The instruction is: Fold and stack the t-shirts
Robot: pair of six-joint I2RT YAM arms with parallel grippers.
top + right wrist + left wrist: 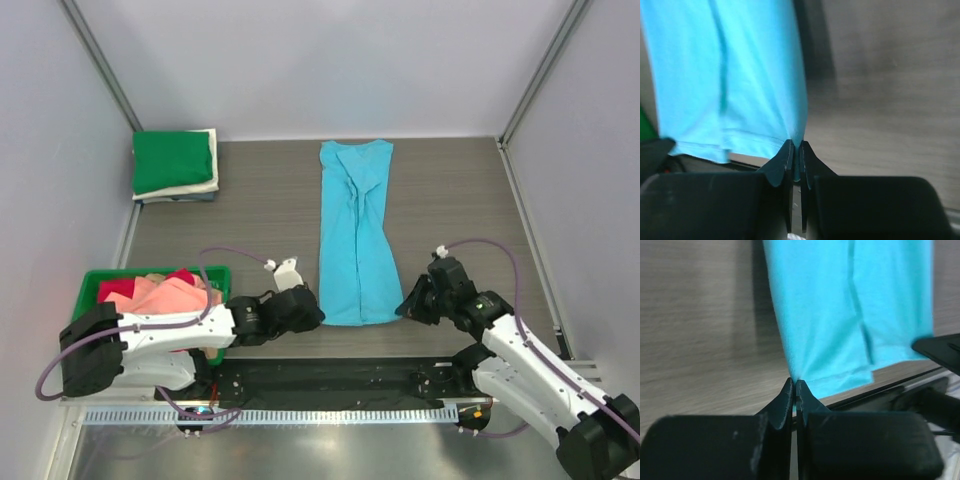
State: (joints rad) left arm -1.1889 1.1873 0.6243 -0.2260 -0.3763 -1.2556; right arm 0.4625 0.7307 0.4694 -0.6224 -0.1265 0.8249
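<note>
1. As to writing: only a small bright spot (490,301) on the right arm's wrist link, perhaps a label or a lamp, too small to read.
2. Sky-blue t-shirt (355,240): folded into a long narrow strip, on the middle of the table (250,220), one short end far, the hem end near and lifted off the table, just short of the black strip (330,378) along the near edge.
3. Left gripper (318,316): closed tight on the near-left corner of the hem, a sliver of blue cloth pinched between the fingertips.
4. Right gripper (402,308): closed the same way on the near-right corner, blue cloth nipped in the slit.
5. Near left, a green bin (218,275) with a crumpled salmon-pink shirt (175,297) and a red shirt (115,290) inside; partly hidden by the left arm lying across its front.
6. Far left corner, well apart from the blue strip: a folded stack, green shirt (172,160) on top, cream shirt (212,185) under it.
7. Purple cables (230,252) looping above both arms.
8. From overhead only: bin, stack and the strip's full length, with the fingertips buried under the gripper bodies.
9. From the wrist views only: the pinch itself and the stitched hem line; in the left wrist view, also the right gripper's dark body at the right edge.
</note>
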